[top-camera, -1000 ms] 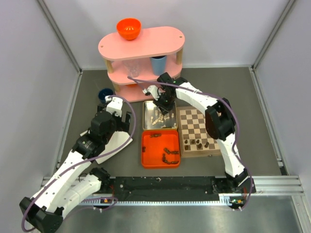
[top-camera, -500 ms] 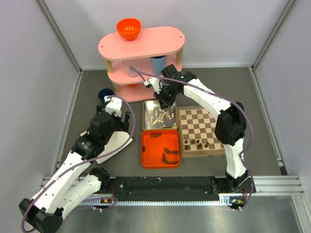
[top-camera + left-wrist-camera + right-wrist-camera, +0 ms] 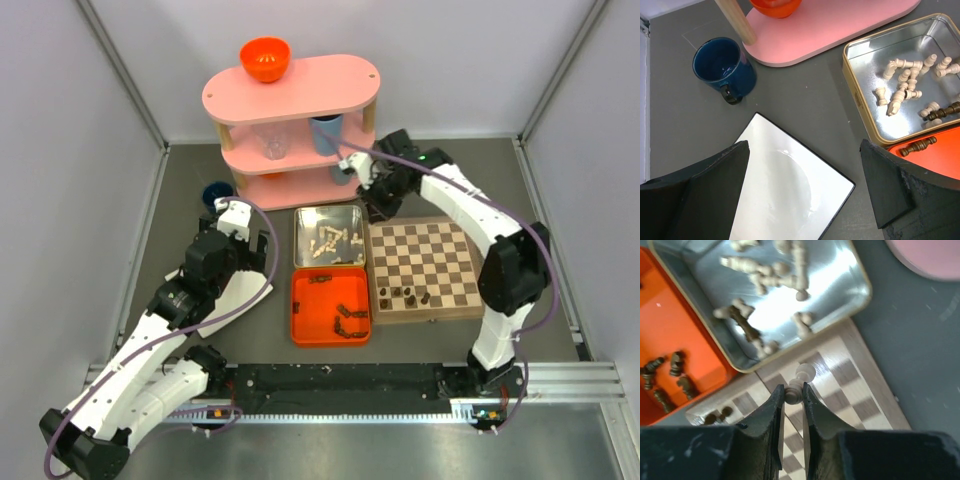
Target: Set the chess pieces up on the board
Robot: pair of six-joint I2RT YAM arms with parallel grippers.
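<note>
My right gripper (image 3: pixel 793 392) is shut on a cream chess piece (image 3: pixel 799 382), a pawn, and holds it above the far left corner of the board (image 3: pixel 860 395). In the top view the right gripper (image 3: pixel 378 205) hangs over that corner of the board (image 3: pixel 425 238). Several dark pieces (image 3: pixel 405 296) stand on the board's near row. Cream pieces (image 3: pixel 328 238) lie in the silver tin (image 3: pixel 328 215). Dark pieces (image 3: pixel 345 318) lie in the orange tray (image 3: pixel 302 325). My left gripper (image 3: pixel 802 200) is open and empty above a white sheet (image 3: pixel 785 195).
A pink three-tier shelf (image 3: pixel 293 90) stands at the back with an orange bowl (image 3: pixel 265 58), a clear glass (image 3: pixel 273 147) and a blue cup (image 3: pixel 325 133). A dark blue mug (image 3: pixel 722 65) stands left of the shelf.
My right gripper has lifted out of the silver tin with a cream pawn and moved right and back to the board's far left corner. The left arm has not moved.
</note>
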